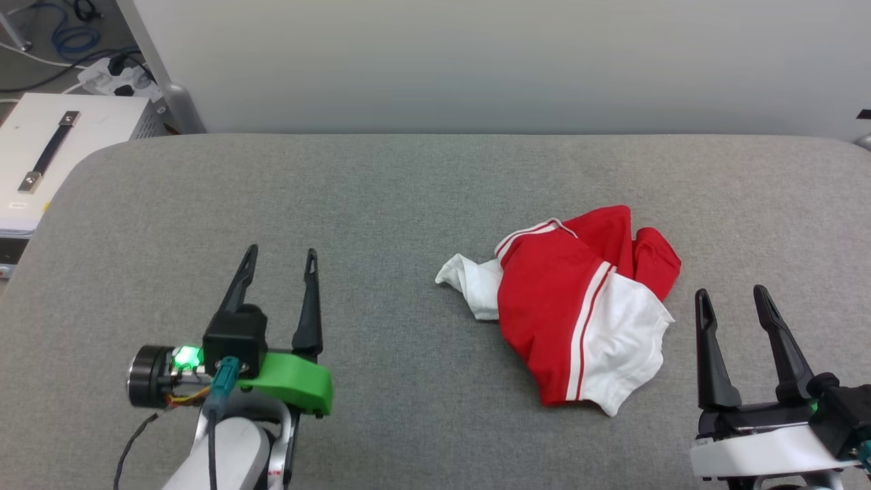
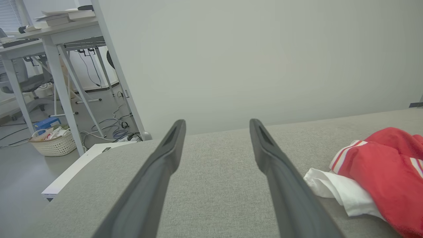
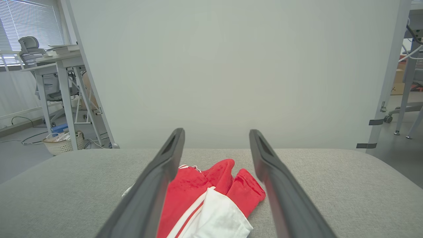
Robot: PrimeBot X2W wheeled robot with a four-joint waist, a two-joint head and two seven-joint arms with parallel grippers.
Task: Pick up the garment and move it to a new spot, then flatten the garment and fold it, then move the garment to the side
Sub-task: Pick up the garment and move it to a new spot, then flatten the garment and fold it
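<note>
Head: garment (image 1: 571, 306) lies crumpled on the counter (image 1: 381, 204), right of centre, with 1 white sleeve on its near side and more white sticking out on the left. It's well inside every visible edge. The far edge runs along a pale panel (image 1: 476, 61). The far-left corner is rounded, and a white box (image 1: 47, 156) sits beyond it. Left gripper (image 1: 282, 250) is at lower left, jaws wide and empty, well apart from the garment with bare counter all round. Right gripper (image 1: 730, 291) is at lower right, jaws wide and empty, near the white sleeve but not touching.

Left wrist: left gripper (image 2: 217, 121) has its 2 fingers spread over bare counter (image 2: 214, 158). The garment (image 2: 380, 165) is off to the right. The counter's edge drops to floor at left, with a desk (image 2: 59, 33) and basket (image 2: 54, 145) there.

Right wrist: right gripper (image 3: 216, 131) frames the garment (image 3: 211, 191) between its spread fingers. There's open counter (image 3: 330, 172) to the right, and the far edge meets the panel.
</note>
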